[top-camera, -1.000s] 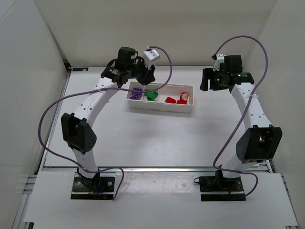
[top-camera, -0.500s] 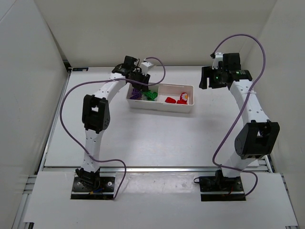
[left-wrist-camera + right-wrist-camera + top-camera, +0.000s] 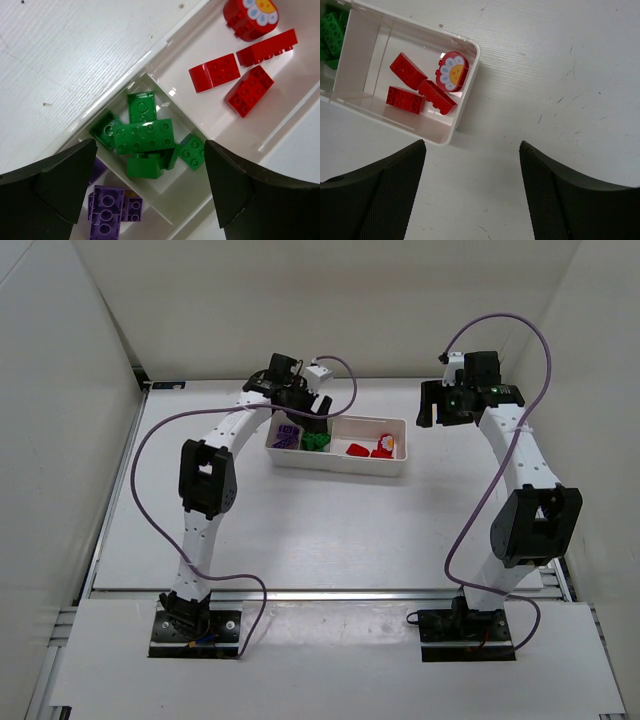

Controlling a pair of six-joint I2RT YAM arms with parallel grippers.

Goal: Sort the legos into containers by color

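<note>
top view — left claw [image 3: 308, 420] hangs over the left end of the tray [image 3: 340, 469]. right claw [image 3: 432, 406] sits off the tray's right end, above the desk [image 3: 300, 530]. purple legos [image 3: 288, 436] lie in the left compartment, green legos [image 3: 318, 441] in the middle, red legos [image 3: 360, 450] on the right. left wrist: claw spread wide, nothing in it — the green pile is straight below. right wrist: claw wide apart too, empty, desk underneath, the tray's red end just to the side.

Purple legos [image 3: 107, 210] partly beyond the bottom edge
</note>
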